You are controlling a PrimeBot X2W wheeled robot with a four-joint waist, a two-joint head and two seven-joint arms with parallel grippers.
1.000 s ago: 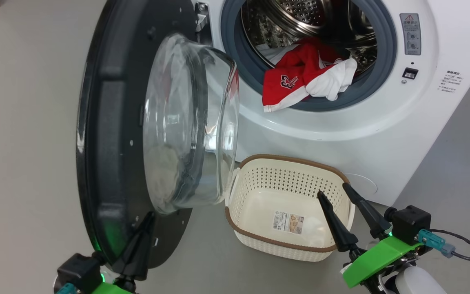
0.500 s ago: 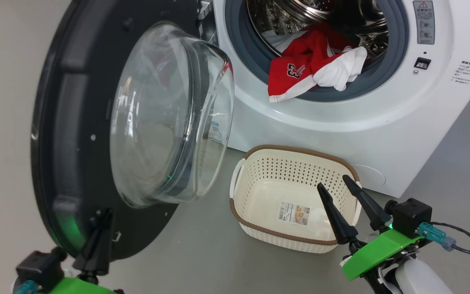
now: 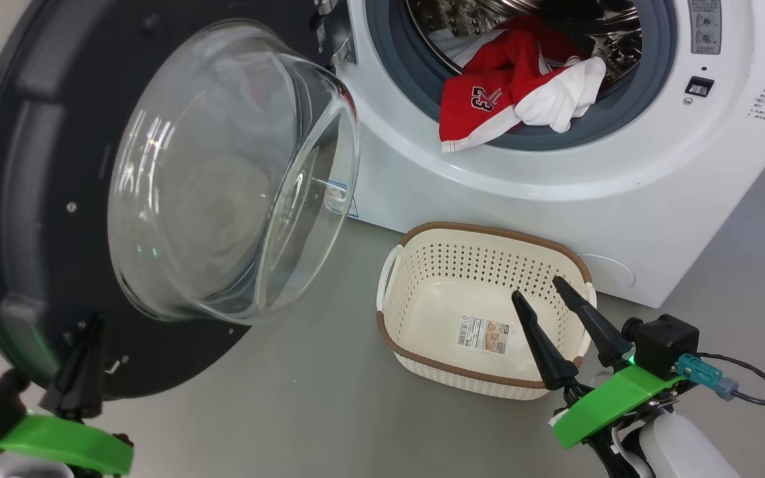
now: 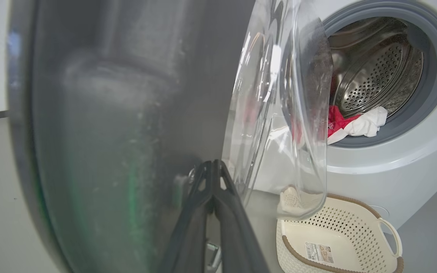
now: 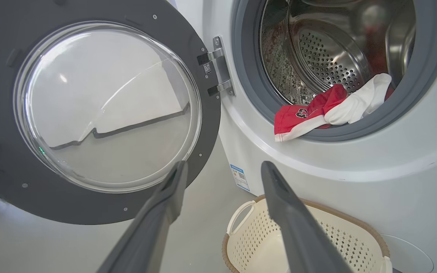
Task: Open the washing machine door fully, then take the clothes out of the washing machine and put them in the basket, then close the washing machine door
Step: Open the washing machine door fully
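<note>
Clenched tight with nothing between them, the jaws of the left gripper [image 3: 93, 326] point up at the lower left, their tips right at the dark inner face of the washing machine door [image 3: 24, 199] near its bottom rim; whether they press on it I cannot tell. At the lower right the right gripper [image 3: 536, 287] has its jaws spread wide and empty, the fingertips showing over the right part of the basket [image 3: 475, 265], toward its back side. That basket stands upright on the grey floor [image 3: 303, 398], just in front of the washing machine [image 3: 555, 199], with a paper label [image 3: 485, 334] flat on its bottom and no clothing in it. To the left the door stands swung well out on its hinge [image 5: 218, 68], its glass bowl [image 3: 223, 179] bulging toward the basket. Farther back, the red jersey [image 3: 482, 99] hangs out over the bottom edge of the grey gasket [image 3: 382, 66], number outward, with the white cloth [image 3: 565, 96] lying beside it on the right, touching it. Behind them the perforated drum [image 5: 328, 57] is in view.
</note>
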